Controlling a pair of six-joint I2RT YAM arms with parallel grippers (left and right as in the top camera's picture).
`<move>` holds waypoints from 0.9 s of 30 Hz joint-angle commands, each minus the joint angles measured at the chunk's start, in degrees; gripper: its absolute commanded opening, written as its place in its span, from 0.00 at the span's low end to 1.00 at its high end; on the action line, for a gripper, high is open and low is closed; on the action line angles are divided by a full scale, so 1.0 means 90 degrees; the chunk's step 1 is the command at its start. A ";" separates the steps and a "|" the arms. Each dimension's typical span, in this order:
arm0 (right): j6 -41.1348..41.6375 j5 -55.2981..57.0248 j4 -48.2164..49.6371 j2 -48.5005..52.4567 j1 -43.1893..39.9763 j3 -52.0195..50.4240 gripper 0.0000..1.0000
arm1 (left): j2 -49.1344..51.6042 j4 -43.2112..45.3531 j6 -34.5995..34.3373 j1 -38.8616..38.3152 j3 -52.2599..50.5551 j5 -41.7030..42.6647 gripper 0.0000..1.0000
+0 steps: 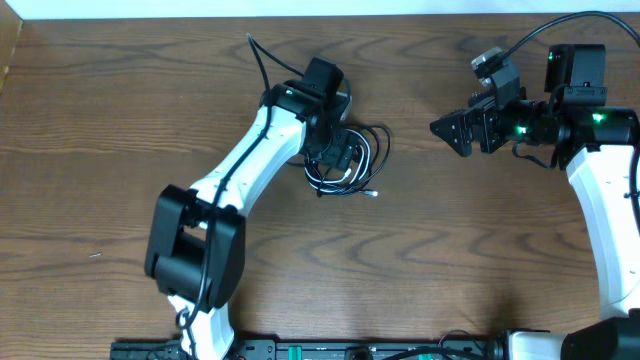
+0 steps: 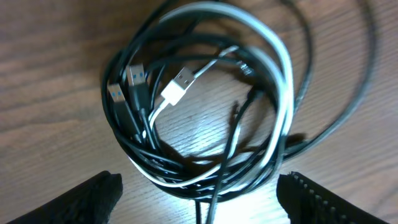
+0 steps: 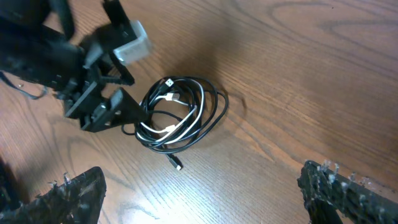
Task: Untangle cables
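The cables (image 1: 357, 160) lie as one coiled bundle on the wooden table, black loops and white loops wound together. In the left wrist view the white cable (image 2: 283, 81) and the black cable (image 2: 115, 121) overlap; a white USB plug (image 2: 177, 87) and black plugs (image 2: 134, 78) rest inside the coil. My left gripper (image 2: 199, 205) is open, low over the bundle (image 3: 180, 115), its fingers on either side of the coil's near edge. My right gripper (image 1: 450, 130) hangs open to the right, apart from the bundle, with bare wood between its fingers (image 3: 68, 199).
A loose black plug end (image 3: 177, 163) sticks out of the coil toward the front. The left arm's thicker black lead (image 1: 258, 55) runs toward the back edge. A rail with hardware (image 1: 300, 350) lines the table's front.
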 commanded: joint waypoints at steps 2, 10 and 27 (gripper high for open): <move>0.0066 -0.0039 0.0012 0.0034 0.0102 0.0124 0.96 | 0.0308 -0.0148 0.0238 -0.0012 0.0119 0.0061 0.78; 0.0068 -0.0036 0.0063 0.0058 0.0102 0.0124 0.94 | 0.0413 -0.0078 0.0384 -0.0022 0.0083 0.0296 0.47; 0.0534 -0.0041 0.0328 0.0767 0.0107 0.0124 0.99 | 0.0420 0.0806 0.0333 -0.0022 -0.0406 0.0296 0.20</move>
